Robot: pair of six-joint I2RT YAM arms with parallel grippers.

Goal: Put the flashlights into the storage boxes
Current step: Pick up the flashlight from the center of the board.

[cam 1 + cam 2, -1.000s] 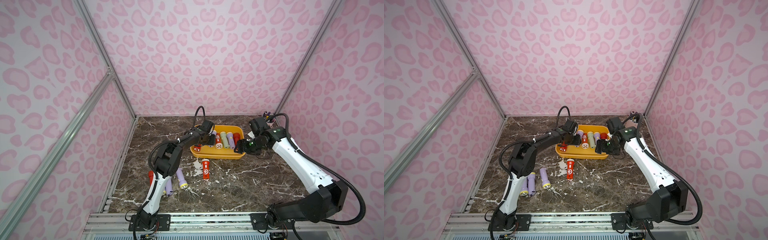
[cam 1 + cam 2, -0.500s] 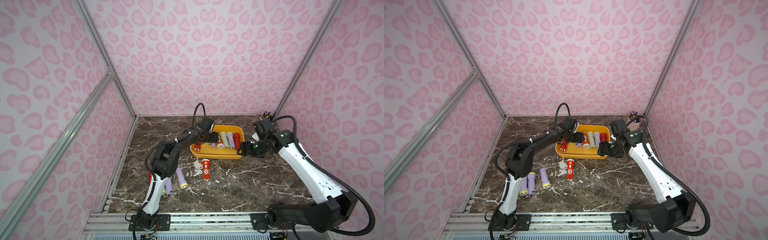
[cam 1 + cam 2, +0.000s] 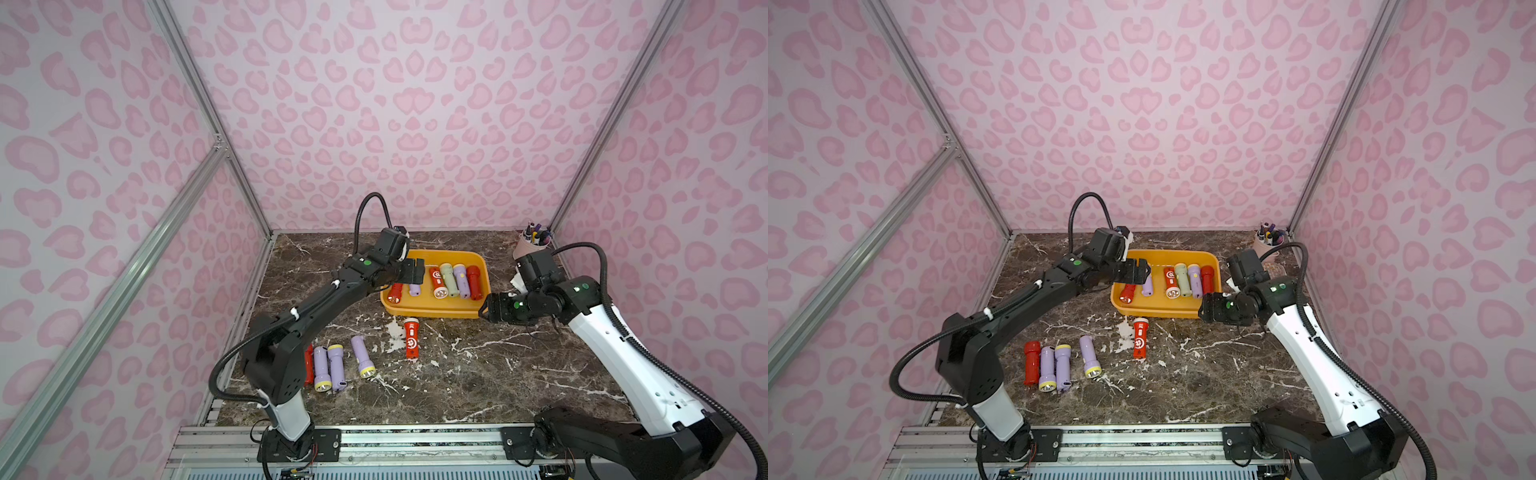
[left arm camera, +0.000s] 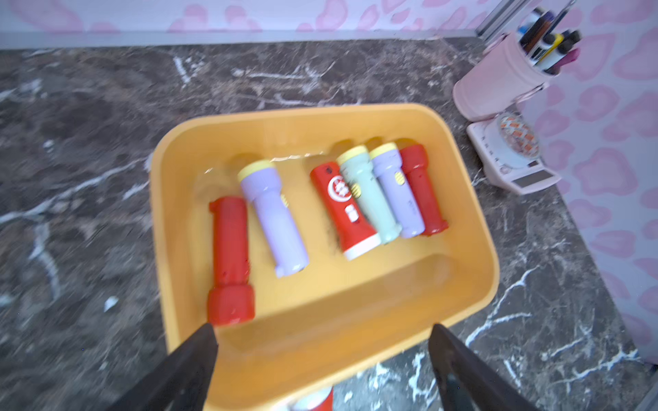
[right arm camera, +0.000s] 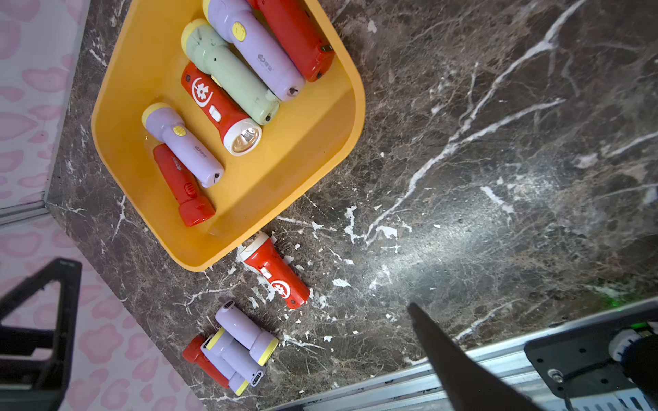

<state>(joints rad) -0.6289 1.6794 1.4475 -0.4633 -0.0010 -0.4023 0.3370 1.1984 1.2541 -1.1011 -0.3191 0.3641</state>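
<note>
The shallow yellow-orange plastic tray (image 3: 432, 311) stands on the dark marble tabletop (image 3: 498, 374). It holds six stubby plastic flashlights (image 4: 366, 199) lying flat: a red one and a lilac one at its left end, and four packed side by side at its right end. The left tool (image 3: 415, 270) hovers over the tray's left end, its jaws wide and empty. The right tool (image 3: 485, 308) is just beside the tray's right front corner, its jaws also apart and holding nothing. One red flashlight with a white label (image 3: 411, 338) lies just in front of the tray. Three lilac flashlights (image 3: 1062, 368) and one plain red flashlight (image 3: 1031, 362) lie farther in front, to the left.
</note>
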